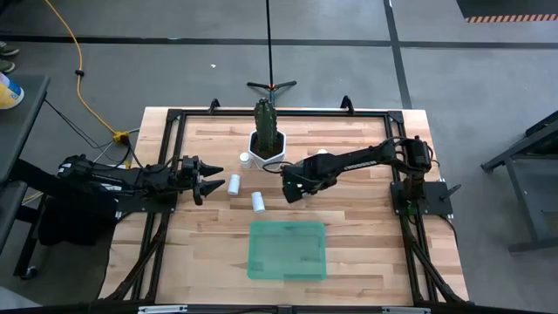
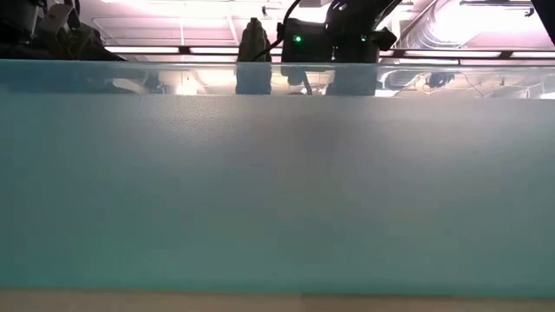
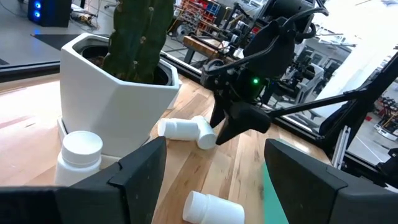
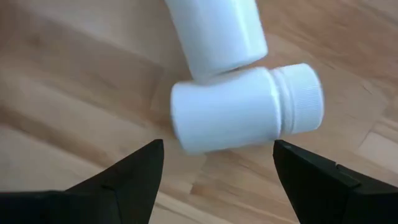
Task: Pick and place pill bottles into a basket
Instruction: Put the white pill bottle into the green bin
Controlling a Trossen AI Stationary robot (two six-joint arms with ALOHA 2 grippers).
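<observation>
Right fingers [image 4: 214,171] apart around touching pill bottles [image 4: 245,118].

White hexagonal plant pot [image 3: 118,102] holding a green cactus [image 3: 140,37], upright pill bottle [image 3: 79,158] beside it, three pill bottles lying on the wooden table [image 3: 186,168], left gripper [image 3: 214,180] fingers spread, right gripper [image 3: 221,130] above one lying bottle [image 3: 183,129], green basket [image 3: 268,196] edge.

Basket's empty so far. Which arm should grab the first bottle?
Right, probably. The right gripper hangs open directly over a lying pill bottle near the plant pot. The left gripper, also open, sits beside another bottle, not over it.
</observation>
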